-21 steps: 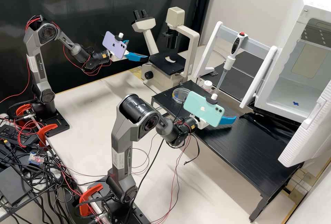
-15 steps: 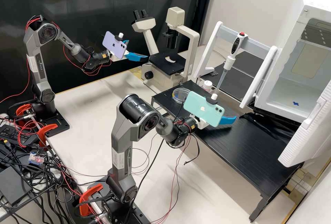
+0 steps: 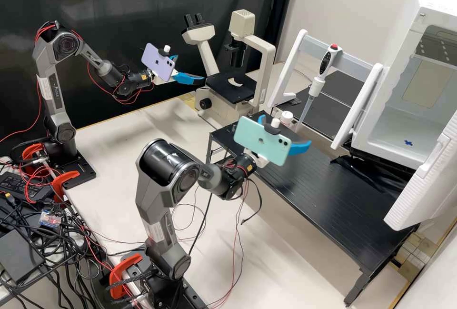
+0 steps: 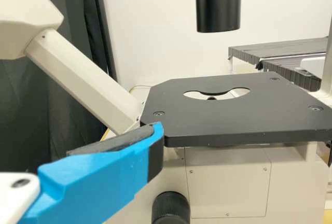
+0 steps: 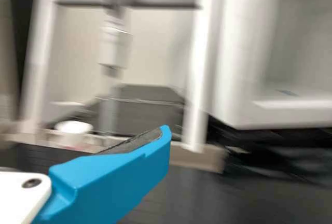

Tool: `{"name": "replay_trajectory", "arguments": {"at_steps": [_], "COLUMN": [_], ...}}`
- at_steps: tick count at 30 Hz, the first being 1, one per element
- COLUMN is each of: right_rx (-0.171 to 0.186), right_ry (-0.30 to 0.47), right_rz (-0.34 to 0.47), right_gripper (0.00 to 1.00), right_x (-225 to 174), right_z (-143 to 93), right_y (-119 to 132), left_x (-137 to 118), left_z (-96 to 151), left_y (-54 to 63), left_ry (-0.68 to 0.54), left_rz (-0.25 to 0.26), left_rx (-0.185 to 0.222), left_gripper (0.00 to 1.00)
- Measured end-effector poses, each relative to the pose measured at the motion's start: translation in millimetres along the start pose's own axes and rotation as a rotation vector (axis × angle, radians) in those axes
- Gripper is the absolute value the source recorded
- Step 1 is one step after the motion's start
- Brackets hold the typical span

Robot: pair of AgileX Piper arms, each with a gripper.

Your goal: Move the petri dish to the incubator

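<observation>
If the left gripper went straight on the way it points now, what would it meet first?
Most likely the microscope: the near edge of its black stage lies ahead of the left gripper. Height is hard to judge, so it might meet the pale base instead.

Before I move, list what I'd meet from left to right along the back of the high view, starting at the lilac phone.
Lilac phone → microscope → white-capped bottle → electronic pipette → open white incubator.

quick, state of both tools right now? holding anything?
Left tool: open, holding nothing.
Right tool: open, holding nothing that I can see.
</observation>
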Motion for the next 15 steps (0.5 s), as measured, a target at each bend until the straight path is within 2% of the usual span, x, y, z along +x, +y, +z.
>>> {"name": "replay_trajectory", "arguments": {"at_steps": [2,5,8,11,15], "right_rx": [-0.024,-0.029,-0.053,-0.057,-0.059], "right_ry": [0.031,0.061,0.082,0.079,0.039], "right_rz": [-0.028,-0.079,-0.137,-0.172,-0.203], "right_gripper": [1.0,1.0,1.0,1.0,1.0], "right_x": [-2.3,-5.3,-6.3,-6.7,-4.4], "right_z": [-6.2,-13.8,-17.1,-14.1,-3.7], "right_y": [-6.7,-23.4,-39.9,-51.2,-61.7], "left_x": [0.0,0.0,0.0,0.0,0.0], "left_z": [0.0,0.0,0.0,0.0,0.0], "left_y": [0.0,0.0,0.0,0.0,0.0], "left_ry": [0.0,0.0,0.0,0.0,0.0], "left_rz": [0.0,0.0,0.0,0.0,0.0], "left_rx": [0.0,0.0,0.0,0.0,0.0], "left_gripper": [1.0,1.0,1.0,1.0,1.0]}}
